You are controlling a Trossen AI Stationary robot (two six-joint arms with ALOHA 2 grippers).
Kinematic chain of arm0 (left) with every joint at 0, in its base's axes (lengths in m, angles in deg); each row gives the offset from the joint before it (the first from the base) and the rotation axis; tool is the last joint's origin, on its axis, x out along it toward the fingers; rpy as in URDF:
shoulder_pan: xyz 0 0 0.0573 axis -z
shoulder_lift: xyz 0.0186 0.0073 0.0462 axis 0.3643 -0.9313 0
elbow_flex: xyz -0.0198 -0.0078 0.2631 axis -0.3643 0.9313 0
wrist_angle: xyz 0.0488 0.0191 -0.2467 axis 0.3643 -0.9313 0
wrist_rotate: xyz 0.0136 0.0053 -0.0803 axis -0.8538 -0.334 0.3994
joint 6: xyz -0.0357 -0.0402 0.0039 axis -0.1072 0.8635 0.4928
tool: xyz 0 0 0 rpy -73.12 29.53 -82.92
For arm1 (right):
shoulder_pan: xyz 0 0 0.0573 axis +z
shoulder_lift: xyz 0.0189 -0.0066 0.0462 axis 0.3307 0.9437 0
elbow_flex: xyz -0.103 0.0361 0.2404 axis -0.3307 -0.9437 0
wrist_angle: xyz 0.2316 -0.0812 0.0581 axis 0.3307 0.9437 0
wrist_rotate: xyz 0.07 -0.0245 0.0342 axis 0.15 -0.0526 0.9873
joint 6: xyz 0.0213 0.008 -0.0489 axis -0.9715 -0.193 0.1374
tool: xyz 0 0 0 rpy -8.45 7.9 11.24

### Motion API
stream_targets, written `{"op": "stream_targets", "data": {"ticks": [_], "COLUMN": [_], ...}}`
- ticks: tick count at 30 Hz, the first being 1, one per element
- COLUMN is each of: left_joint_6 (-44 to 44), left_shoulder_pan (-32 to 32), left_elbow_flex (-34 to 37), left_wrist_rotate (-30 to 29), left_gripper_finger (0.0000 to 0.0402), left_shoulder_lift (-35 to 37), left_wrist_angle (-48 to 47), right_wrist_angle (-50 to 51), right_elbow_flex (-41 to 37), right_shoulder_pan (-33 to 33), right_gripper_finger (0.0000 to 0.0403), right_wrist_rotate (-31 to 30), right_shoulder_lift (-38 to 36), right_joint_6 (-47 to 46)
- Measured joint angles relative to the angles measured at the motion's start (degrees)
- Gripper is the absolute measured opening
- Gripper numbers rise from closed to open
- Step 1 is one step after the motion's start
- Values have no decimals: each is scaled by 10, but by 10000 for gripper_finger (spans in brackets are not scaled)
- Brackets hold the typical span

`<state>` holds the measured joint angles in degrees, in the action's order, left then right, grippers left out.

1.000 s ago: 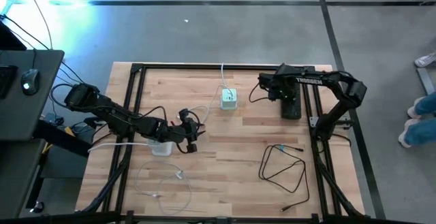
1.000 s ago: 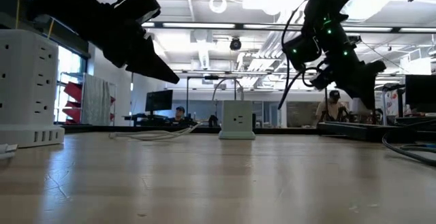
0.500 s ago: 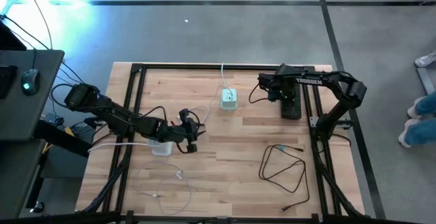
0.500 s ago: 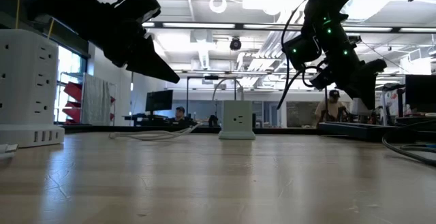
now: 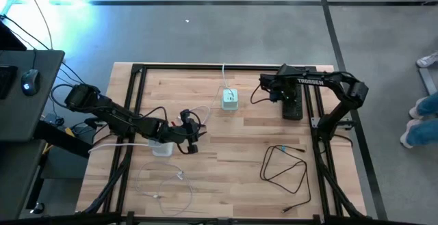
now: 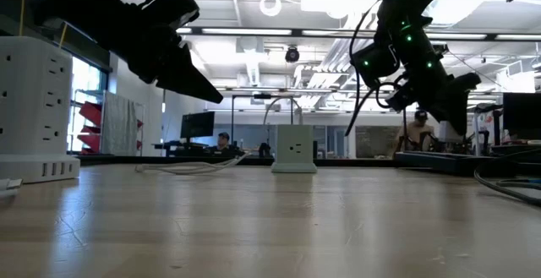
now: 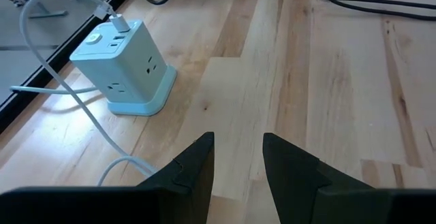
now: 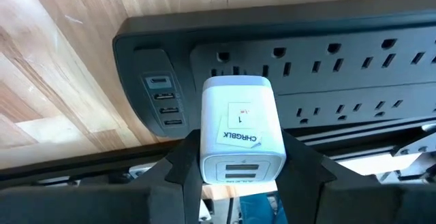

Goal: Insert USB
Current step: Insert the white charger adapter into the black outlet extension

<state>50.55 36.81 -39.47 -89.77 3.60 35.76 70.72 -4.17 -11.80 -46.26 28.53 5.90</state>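
We see the right claw grasping a white charger block labelled "CHRGBLK", two USB ports on its near face, just above the black power strip. The left claw, released and empty, hovers over the surface near the pale green cube outlet.

High view looks straight down on our whole table. Low view sits at tabletop, facing room. Left wrist looks ahead to cube charger, shared with overhead. Right wrist close above power strip.
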Motion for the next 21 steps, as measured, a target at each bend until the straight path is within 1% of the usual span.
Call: {"op": "stream_targets", "data": {"ticks": [10, 21], "left_joint_6": [0, 1], "left_shoulder_pan": [0, 0], "left_elbow_flex": [0, 0], "left_wrist_rotate": [1, 2], "left_gripper_finger": [103, 103], "left_shoulder_lift": [0, 0], "left_wrist_angle": [0, 0], "right_wrist_angle": [-1, -2], "right_elbow_flex": [0, 0], "right_shoulder_pan": [0, 0], "right_gripper_finger": [120, 120], "right_wrist_rotate": [17, 19], "right_shoulder_lift": [0, 0], "right_joint_6": [-5, -7]}}
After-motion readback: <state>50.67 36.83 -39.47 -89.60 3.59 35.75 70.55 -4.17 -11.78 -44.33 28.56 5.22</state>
